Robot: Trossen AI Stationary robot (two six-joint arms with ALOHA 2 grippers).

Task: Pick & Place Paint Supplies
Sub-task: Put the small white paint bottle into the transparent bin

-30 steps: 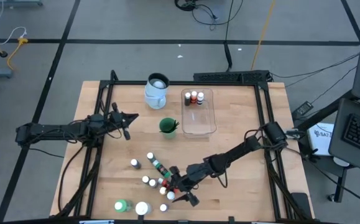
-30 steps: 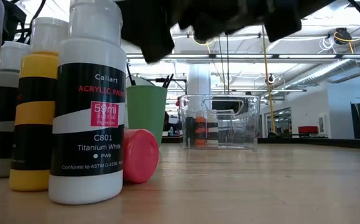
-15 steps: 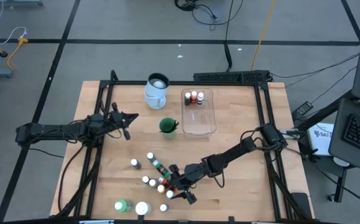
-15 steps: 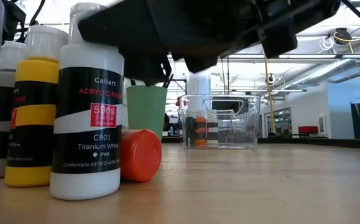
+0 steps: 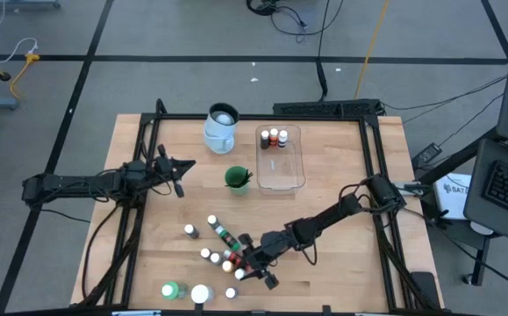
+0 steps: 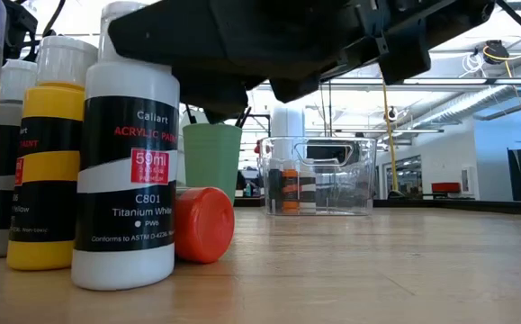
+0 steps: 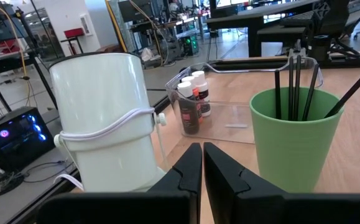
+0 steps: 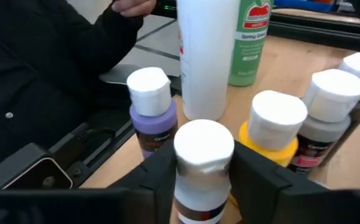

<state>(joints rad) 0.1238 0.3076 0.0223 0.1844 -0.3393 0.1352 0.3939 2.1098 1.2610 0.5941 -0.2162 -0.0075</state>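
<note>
- The right gripper (image 8: pixel 199 171) is low over the crowd of small paint bottles near the desk's (image 5: pixel 341 272) front edge; in its wrist view a white-capped bottle (image 8: pixel 203 165) stands between its two jaws, which flank the bottle closely on both sides. Whether they already pinch it firmly I cannot tell.
- The yellow bottle (image 8: pixel 273 127) stands just beside the target. My worry is that one jaw catches it and tips it into the grey-bodied bottle (image 8: pixel 326 118) next to it.
- The purple bottle (image 8: pixel 150 112) is near the other jaw; a skewed lift could drag it toward the desk's front edge, which lies close behind it.
- An orange bottle (image 6: pixel 203 223) lies on its side beside the Titanium White bottle (image 6: pixel 130 153). It looks free to roll if nudged.
- The tall white jar (image 8: pixel 206 56) and large green bottle (image 8: pixel 251 40) stand to the front left of the cluster, and a toppled neighbour could strike them.
- If the grip sits too high, on the cap only, the bottle may swing or slip on the way to the clear tub (image 5: pixel 281 158), which stands well apart across the desk with three bottles in it.
- The left gripper (image 7: pixel 202 165) waits with jaws pressed together, near the pale jug (image 7: pixel 105 118) and the green cup (image 7: pixel 295 134) of brushes (image 7: pixel 298 84), clear of any trouble.
</note>
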